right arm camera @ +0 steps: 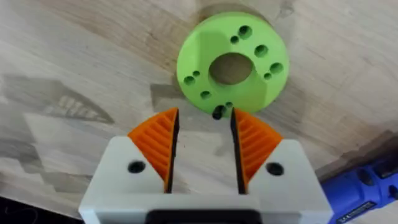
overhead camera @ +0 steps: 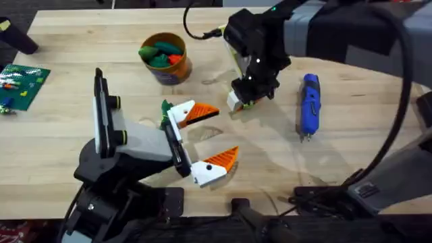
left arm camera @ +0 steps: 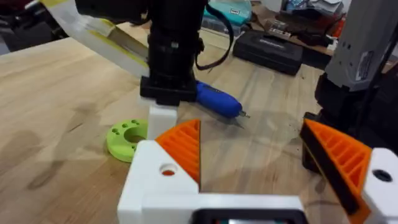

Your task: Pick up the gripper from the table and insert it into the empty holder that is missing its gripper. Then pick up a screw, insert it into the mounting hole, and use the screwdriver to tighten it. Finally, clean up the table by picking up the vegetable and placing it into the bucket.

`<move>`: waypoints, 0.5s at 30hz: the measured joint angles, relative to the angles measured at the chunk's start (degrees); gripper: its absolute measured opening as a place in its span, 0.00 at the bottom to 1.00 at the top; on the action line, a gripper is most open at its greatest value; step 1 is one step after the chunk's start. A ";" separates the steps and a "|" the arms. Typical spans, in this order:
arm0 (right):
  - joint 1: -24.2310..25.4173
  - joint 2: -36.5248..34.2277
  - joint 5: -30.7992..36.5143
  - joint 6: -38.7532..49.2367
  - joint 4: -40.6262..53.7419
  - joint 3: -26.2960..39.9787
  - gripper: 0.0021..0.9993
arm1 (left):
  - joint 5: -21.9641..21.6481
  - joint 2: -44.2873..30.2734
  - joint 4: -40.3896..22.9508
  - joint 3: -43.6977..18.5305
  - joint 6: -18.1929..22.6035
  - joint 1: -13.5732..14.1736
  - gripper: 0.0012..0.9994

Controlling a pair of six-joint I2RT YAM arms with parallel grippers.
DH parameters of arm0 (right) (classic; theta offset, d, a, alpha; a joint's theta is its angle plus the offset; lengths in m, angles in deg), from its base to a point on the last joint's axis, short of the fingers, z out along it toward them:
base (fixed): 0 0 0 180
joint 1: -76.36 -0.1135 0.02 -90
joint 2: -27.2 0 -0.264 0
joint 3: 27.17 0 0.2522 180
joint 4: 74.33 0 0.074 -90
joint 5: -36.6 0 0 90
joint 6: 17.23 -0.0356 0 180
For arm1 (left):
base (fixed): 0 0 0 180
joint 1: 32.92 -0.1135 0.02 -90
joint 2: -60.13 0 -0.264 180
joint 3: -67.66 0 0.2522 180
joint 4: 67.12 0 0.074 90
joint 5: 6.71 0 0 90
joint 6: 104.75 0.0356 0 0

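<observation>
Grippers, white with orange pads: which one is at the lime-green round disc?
The right gripper, its tips at the lime-green disc's edge; the left gripper stands apart, opened wide.

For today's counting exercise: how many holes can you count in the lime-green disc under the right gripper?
11 visible: one large centre hole in the lime-green disc, five small ones toward one edge, three toward the opposite edge, two nearest the right gripper. More may be hidden.

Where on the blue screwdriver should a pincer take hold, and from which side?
Across the thick mid-body of the screwdriver, coming straight down from above. It lies flat on the table with bare wood along both long sides, so fingers could straddle it; the metal tip is likely too thin.
</observation>
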 joint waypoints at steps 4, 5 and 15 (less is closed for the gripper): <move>0.00 0.05 0.00 -0.21 -1.23 -1.33 0.51 | 0.00 -0.01 0.00 0.00 0.00 0.00 0.99; 0.00 0.07 0.02 -0.22 -1.74 -1.34 0.52 | -0.02 -0.01 0.00 0.00 0.00 0.00 0.99; 0.00 0.07 0.04 -0.40 -3.97 -1.34 0.52 | -0.02 -0.01 0.00 0.00 0.00 0.00 0.99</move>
